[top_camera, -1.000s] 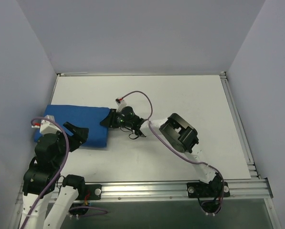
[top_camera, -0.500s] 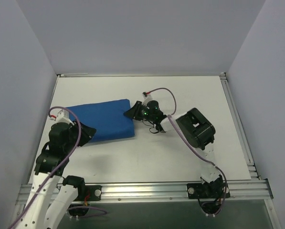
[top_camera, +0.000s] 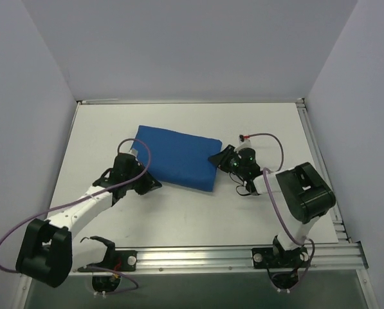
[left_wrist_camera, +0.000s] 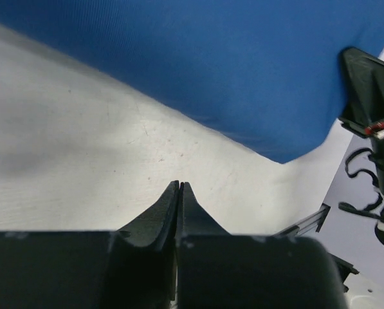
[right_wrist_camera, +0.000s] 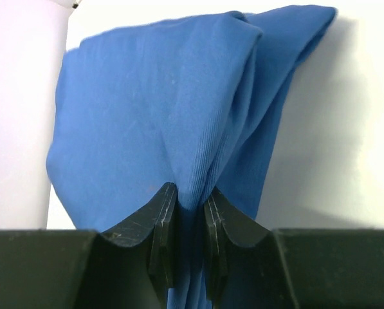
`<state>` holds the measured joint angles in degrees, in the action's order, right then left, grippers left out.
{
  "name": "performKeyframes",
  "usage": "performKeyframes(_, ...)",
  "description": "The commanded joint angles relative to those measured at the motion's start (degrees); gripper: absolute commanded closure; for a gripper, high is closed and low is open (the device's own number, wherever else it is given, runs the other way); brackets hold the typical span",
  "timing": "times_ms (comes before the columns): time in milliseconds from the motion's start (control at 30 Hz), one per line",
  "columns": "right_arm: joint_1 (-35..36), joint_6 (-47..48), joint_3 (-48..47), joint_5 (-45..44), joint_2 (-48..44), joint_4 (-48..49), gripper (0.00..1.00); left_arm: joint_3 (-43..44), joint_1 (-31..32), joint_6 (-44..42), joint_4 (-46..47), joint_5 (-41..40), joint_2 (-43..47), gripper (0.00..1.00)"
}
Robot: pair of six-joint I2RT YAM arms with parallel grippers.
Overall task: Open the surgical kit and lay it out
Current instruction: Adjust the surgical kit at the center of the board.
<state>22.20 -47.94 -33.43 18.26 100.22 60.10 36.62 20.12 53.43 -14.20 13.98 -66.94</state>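
Observation:
The surgical kit (top_camera: 177,156) is a folded royal-blue cloth bundle lying slantwise in the middle of the white table; its contents are hidden inside. My right gripper (top_camera: 216,159) is shut on a fold of the blue cloth (right_wrist_camera: 192,129) at the bundle's right end, the fabric pinched between its fingers (right_wrist_camera: 161,212). At the bundle's near-left edge my left gripper (top_camera: 154,185) lies low over the table, jaws pressed together on nothing. In the left wrist view the left gripper (left_wrist_camera: 179,185) points at bare table, with the blue cloth (left_wrist_camera: 230,71) just beyond.
White walls enclose the table on three sides. A metal rail (top_camera: 243,254) runs along the near edge and another (top_camera: 320,161) along the right edge. Purple cables (top_camera: 82,203) trail from both arms.
The right gripper has dragged the blue bundle from the left edge toward the table's middle. The left arm followed to the right, dropped low, and its gripper went from open to shut.

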Motion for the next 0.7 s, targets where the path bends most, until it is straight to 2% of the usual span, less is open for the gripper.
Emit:
performKeyframes(0,1.53,0.92,4.59,-3.40,-7.91,-2.26,1.00,-3.13,2.99,5.89,12.41,0.18,-4.06,0.98)
performKeyframes(133,4.43,-0.13,10.48,-6.30,-16.62,-6.12,1.00,-2.27,2.73,5.81,11.66,-3.86,-10.13,0.98)
performKeyframes(233,8.89,-0.92,13.82,-9.37,-23.83,-10.23,1.00,2.21,1.25,3.71,10.33,-7.47,-16.54,0.98)
performKeyframes(333,12.68,-2.41,15.58,-12.63,-29.46,-13.42,1.00,9.85,-0.86,0.55,9.54,-5.64,-24.62,0.98)
performKeyframes(467,16.90,-4.52,16.90,-13.86,-30.09,-12.73,0.99,24.26,-1.40,-5.25,3.92,-4.75,-34.21,0.98)
performKeyframes(667,19.02,-4.44,14.19,-14.22,-21.94,-10.09,0.95,44.13,-2.19,-9.13,-2.93,0.16,-48.36,0.98)
